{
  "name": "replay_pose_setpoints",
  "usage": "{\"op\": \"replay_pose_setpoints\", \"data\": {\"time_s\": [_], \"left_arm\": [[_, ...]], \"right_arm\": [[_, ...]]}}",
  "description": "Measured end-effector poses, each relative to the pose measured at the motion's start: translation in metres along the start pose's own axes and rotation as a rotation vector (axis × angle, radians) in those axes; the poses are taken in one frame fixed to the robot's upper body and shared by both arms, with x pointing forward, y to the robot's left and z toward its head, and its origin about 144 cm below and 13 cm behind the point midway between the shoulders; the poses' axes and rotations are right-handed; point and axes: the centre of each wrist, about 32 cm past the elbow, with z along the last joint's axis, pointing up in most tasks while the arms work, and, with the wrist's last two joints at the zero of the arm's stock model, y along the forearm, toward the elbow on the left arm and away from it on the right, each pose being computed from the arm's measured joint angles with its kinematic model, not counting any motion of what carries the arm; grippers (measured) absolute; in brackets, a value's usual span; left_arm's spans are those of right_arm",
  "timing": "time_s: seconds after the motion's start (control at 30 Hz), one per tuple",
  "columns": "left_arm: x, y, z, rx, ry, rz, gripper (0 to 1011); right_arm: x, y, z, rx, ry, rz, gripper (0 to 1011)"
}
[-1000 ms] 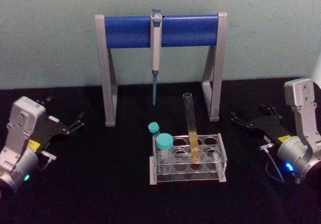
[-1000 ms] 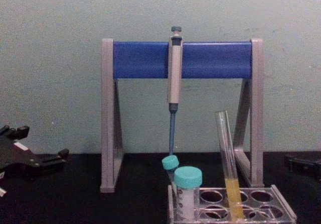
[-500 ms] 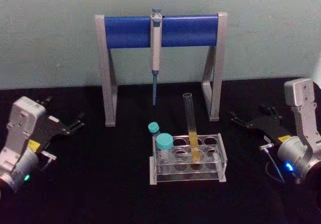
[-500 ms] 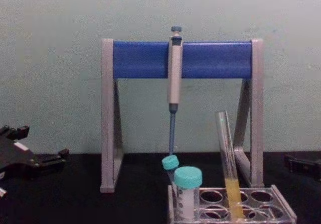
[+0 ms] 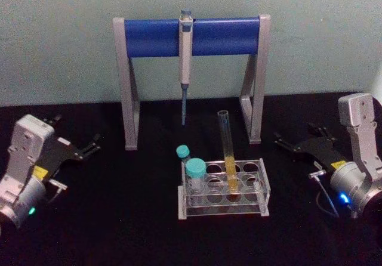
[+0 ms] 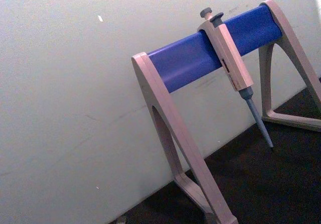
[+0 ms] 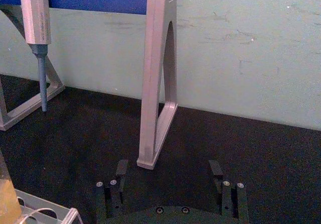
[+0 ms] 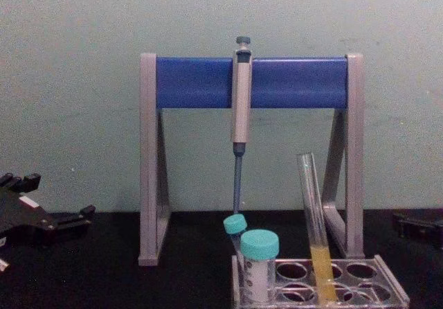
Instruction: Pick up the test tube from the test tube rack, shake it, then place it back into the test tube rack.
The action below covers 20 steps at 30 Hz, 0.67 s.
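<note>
The test tube rack (image 5: pixel 224 188), low and clear-greyish with rows of round holes on top, sits on the near middle of the black surface (image 5: pixel 119 218). The test tube (image 5: pixel 227 152) stands in a hole in the rack's middle, tall, thin, clear and uncapped, its lower part yellow with liquid, and it leans slightly to the left at the top. Two shorter teal-capped tubes (image 5: pixel 194 173) stand at the rack's left end. The left gripper (image 5: pixel 89 147) rests low at the left, well apart from the rack, its black fingers spread open and empty, pointing toward the middle. The right gripper (image 5: pixel 285 142) sits at the right side, nearer the rack than the left one yet not touching it; the right wrist view shows its two fingers (image 7: pixel 122 170) standing wide apart with nothing between them, and the rack's corner just beside them. The test tube lies between the two grippers, untouched by either. Farther back stands the tall grey and blue pipette stand (image 5: pixel 191 36), with a grey-blue pipette (image 5: pixel 185 63) hanging from its bar, tip down, before the pale wall (image 5: pixel 59 39).
</note>
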Motion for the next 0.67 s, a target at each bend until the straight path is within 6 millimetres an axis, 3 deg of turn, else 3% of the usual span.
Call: {"op": "replay_pose_setpoints", "data": {"time_s": [0.67], "left_arm": [[0.0, 0.0, 0.0, 0.0, 0.0, 0.0, 1001]], "right_arm": [[0.0, 0.0, 0.0, 0.0, 0.0, 0.0, 1000]]}}
